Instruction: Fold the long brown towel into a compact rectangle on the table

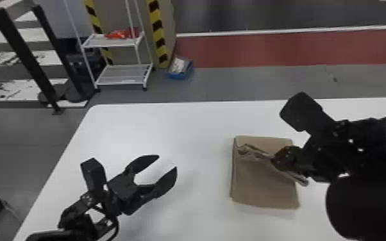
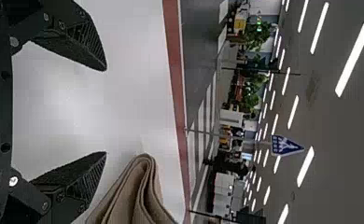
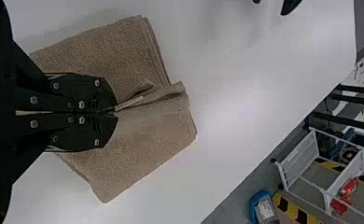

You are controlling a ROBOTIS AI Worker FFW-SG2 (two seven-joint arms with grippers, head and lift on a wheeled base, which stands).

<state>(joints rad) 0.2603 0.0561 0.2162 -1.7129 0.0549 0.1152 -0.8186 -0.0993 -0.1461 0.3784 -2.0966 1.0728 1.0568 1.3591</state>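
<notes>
Towel [image 1: 256,189]: brown, folded into a layered, roughly rectangular stack, flat on table, robot's right of left claw; stacked edges visible along its sides
Raised fold [image 1: 255,152]: narrow ridge of cloth standing up across the stack, slanting from near its far left corner to past its right side; uneven, bit crumpled
Right claw [image 1: 274,159]: closed, gripping the towel's raised fold, over the stack; both black fingers pressed together in right wrist view, cloth between tips
Right arm [image 1: 359,150]: in from right side of head view, partly over towel's right side
Left claw [image 1: 167,162]: wide open, nothing between fingers, above table, well apart from towel
Left arm [image 1: 77,218]: in from bottom edge of head view
Towel layers, left wrist view: rounded, nested folds near one finger of the open claw
Table [image 1: 131,128]: white, rounded corner, under towel
Cart [image 1: 123,77]: white, two shelves, on floor beyond table; red item [image 1: 121,33] on upper shelf
Blue box [image 1: 179,76]: on floor beside striped post [image 1: 158,33], whitish contents
Floor strip [image 1: 282,49]: red, beyond table
Sign [image 2: 285,145]: blue and white, triangular, in background
</notes>
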